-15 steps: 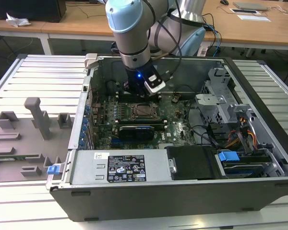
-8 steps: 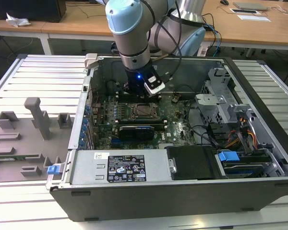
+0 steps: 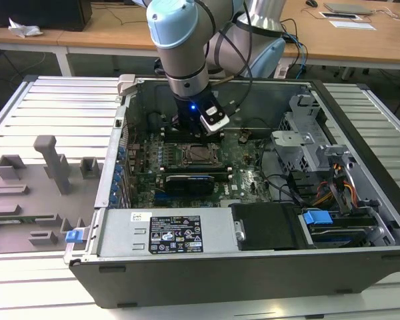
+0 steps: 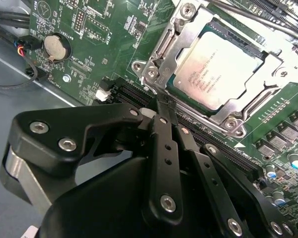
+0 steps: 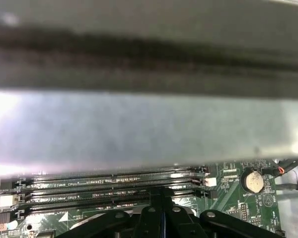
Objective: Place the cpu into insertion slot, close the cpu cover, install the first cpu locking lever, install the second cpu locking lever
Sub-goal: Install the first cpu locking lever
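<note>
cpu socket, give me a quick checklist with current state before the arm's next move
1. cpu seated in the insertion slot: ok, it lies flat inside the frame.
2. cpu cover down over the chip: ok, the frame plate lies around the chip's top.
3. Both locking levers latched: cannot tell from these views.
4. end effector empty: ok, fingers pressed together with nothing between them.
5. end effector position: ok, its tip sits at the socket's edge beside the memory slots.
6. Loose cables away from the socket: ok, they lie off the board's edge.
</note>
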Tool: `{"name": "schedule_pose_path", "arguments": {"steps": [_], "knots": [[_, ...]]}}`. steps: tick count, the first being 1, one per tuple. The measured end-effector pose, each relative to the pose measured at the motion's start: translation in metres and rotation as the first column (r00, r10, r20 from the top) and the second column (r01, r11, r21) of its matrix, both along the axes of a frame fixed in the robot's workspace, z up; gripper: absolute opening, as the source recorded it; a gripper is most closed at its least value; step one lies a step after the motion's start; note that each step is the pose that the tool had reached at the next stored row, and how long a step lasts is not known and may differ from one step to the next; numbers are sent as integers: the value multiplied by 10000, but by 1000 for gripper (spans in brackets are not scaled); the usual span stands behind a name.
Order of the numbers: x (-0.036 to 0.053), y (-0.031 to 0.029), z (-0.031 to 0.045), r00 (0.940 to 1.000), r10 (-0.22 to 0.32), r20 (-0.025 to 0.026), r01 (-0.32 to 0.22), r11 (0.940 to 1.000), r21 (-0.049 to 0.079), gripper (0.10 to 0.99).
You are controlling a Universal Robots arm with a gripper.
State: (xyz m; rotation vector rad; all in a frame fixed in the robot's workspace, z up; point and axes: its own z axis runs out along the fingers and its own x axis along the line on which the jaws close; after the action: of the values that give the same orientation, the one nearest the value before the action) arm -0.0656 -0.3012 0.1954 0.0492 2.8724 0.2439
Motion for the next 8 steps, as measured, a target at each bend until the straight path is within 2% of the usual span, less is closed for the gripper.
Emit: {"name": "schedule_pose_path", "arguments": {"steps": [8], "knots": [[-1, -22, 7, 10000, 0, -2, 0, 10000, -3, 106]]}}
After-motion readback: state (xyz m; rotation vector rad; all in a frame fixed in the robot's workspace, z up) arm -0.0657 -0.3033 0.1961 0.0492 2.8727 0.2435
